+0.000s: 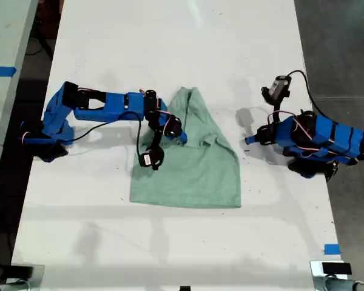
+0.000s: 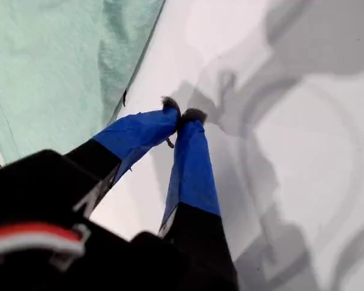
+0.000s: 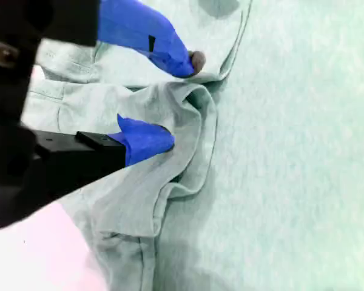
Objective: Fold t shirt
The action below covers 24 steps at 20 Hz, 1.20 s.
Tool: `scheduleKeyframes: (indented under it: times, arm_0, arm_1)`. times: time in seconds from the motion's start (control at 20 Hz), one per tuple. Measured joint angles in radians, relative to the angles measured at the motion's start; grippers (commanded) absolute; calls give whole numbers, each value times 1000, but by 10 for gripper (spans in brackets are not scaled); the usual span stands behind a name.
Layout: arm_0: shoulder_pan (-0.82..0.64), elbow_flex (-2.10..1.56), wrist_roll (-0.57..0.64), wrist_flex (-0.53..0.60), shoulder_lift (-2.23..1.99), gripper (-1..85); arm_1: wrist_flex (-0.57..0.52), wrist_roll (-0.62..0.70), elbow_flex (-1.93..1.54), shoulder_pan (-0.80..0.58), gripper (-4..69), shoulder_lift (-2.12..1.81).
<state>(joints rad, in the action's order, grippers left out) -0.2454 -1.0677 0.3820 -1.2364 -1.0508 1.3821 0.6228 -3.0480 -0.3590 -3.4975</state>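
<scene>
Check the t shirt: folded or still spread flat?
Partly folded. The t shirt narrows to a point at one end, with no sleeves spread out. My second gripper has open fingers around a bunched fold.

Exterior cam: overhead, looks straight down on desk [image 1: 170, 36], far. Wrist cams: close, aimed along fingers. All share the t shirt [image 1: 194, 163].

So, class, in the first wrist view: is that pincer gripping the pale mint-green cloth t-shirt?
No: my first pincer is shut with its tips over bare white table, beside the pale mint-green cloth t-shirt.
</scene>
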Motion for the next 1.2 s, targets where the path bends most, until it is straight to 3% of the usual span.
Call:
scheduleKeyframes:
  times: [0.25, 0.35, 0.5, 0.65, 0.85, 1.0, 1.1, 1.2]
  arm_0:
    - [18, -2, 14, -100, -161, 111]
    - [57, -2, -11, -146, -327, 4]
    - [137, -32, -75, -233, -611, -2]
    - [181, -295, -127, -247, -997, -2]
    - [176, -1015, -258, -137, -1818, -2]
    - [314, -1595, -359, 21, -2416, -2]
    - [344, -1888, -371, 121, -2505, -2]
    - [356, -2014, -388, 140, -2530, 55]
  arm_1:
    - [0, 0, 0, 0, 35, 0]
    - [0, 0, 0, 0, 35, 0]
    - [0, 0, 0, 0, 35, 0]
    - [0, 0, 0, 0, 35, 0]
    - [0, 0, 0, 0, 35, 0]
    - [0, 0, 0, 0, 36, 0]
    - [0, 0, 0, 0, 35, 0]
    - [0, -2, 0, 0, 38, 0]
